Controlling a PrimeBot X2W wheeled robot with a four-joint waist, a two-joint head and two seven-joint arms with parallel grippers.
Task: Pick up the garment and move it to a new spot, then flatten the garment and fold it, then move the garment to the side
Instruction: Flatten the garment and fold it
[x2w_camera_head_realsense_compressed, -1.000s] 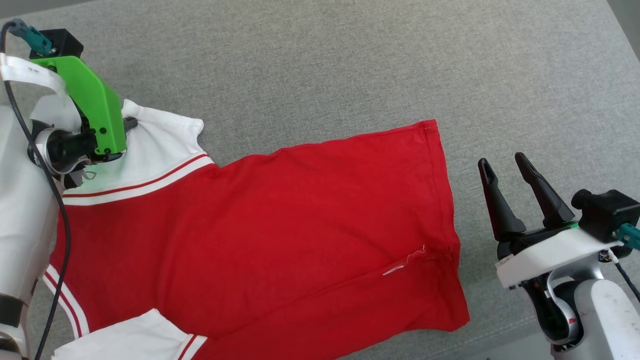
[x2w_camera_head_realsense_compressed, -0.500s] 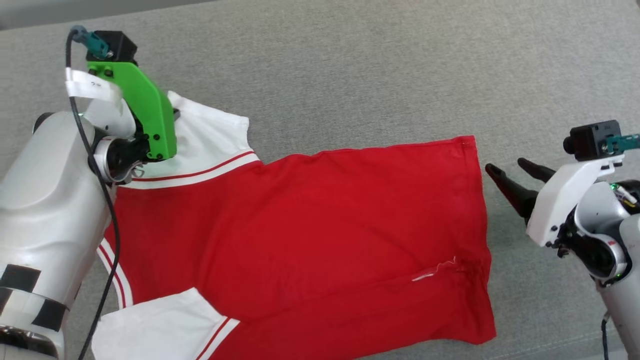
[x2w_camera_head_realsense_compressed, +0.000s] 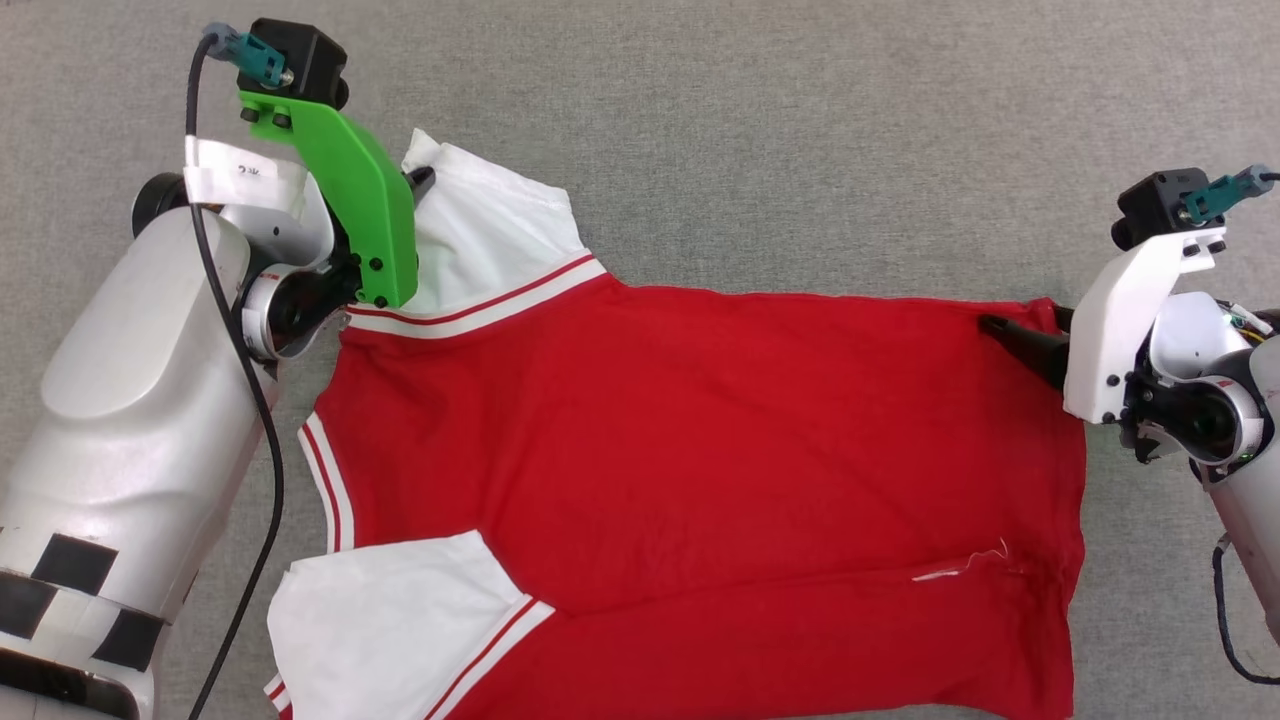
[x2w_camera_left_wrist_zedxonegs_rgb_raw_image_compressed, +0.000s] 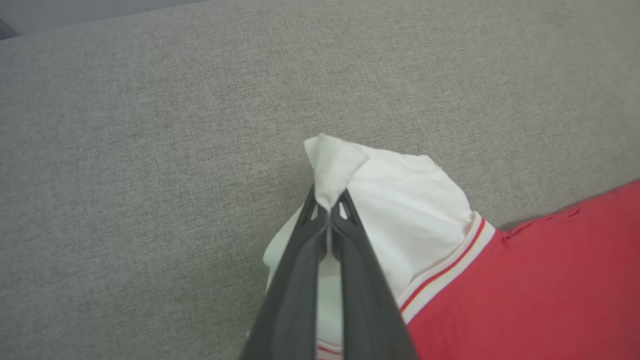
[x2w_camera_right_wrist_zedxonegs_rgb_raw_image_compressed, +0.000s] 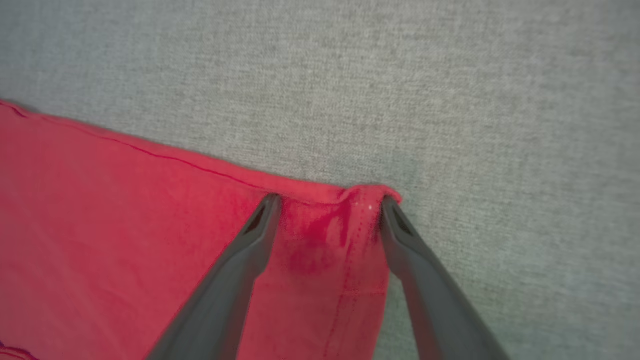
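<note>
The garment (x2w_camera_head_realsense_compressed: 700, 450) lies spread on the grey cloth surface, plain red side up, so its letters and number are hidden. My left gripper (x2w_camera_head_realsense_compressed: 420, 182) is shut on the tip of the far white sleeve (x2w_camera_left_wrist_zedxonegs_rgb_raw_image_compressed: 410, 200), and a fold of white cloth sticks out past its fingertips (x2w_camera_left_wrist_zedxonegs_rgb_raw_image_compressed: 327, 207). My right gripper (x2w_camera_head_realsense_compressed: 1020, 330) stands open at the far hem corner. Its two fingers (x2w_camera_right_wrist_zedxonegs_rgb_raw_image_compressed: 260, 225) straddle the red corner (x2w_camera_right_wrist_zedxonegs_rgb_raw_image_compressed: 350, 200), which bunches slightly between them. The near white sleeve (x2w_camera_head_realsense_compressed: 390, 610) lies flat at the lower left.
The grey woven surface (x2w_camera_head_realsense_compressed: 800, 130) stretches wide beyond the garment's far edge. A small white label (x2w_camera_head_realsense_compressed: 960, 570) sticks out of a seam near the hem. The surface's far edge (x2w_camera_left_wrist_zedxonegs_rgb_raw_image_compressed: 75, 20) runs along the top left of the left wrist view.
The head camera has shifted. My right gripper has gone from the bare surface beside the hem onto the garment's far hem corner. My left gripper has kept its hold on the sleeve.
</note>
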